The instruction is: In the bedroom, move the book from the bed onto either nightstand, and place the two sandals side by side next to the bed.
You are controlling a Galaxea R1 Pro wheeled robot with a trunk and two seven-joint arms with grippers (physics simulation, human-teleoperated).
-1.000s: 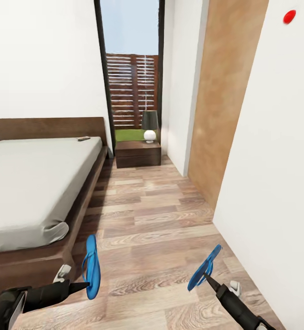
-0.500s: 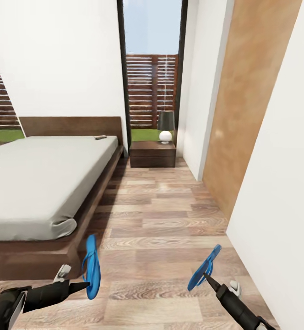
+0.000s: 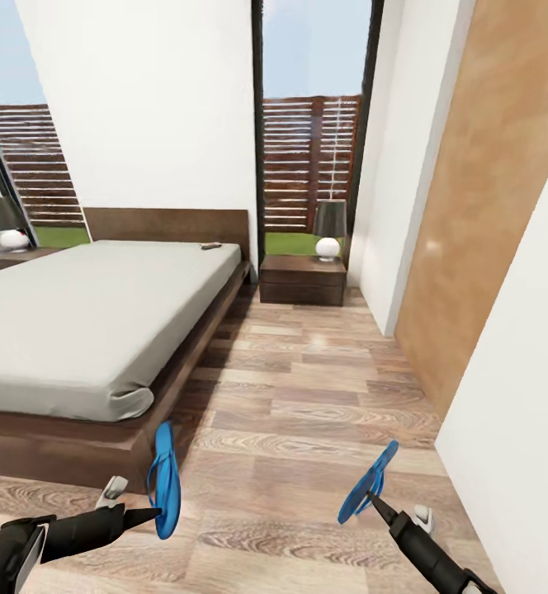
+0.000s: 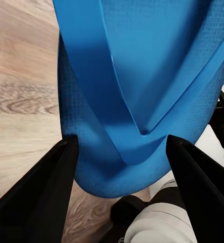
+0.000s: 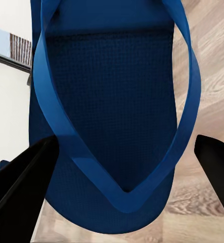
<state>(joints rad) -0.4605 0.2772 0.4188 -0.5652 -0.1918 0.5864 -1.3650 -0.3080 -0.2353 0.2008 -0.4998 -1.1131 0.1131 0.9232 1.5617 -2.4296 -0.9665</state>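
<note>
Two sandals are up in the air, not yet on the floor by the bed (image 3: 101,330). The left end effector (image 3: 152,514) grips the left sandal (image 3: 165,478), and the right end effector (image 3: 371,497) grips the right sandal (image 3: 369,483). A small dark thing lies near the headboard; I cannot tell if it is the book. The nightstand (image 3: 303,280) waits beyond. Wrist views show the straps close up; the head view shows the room
</note>
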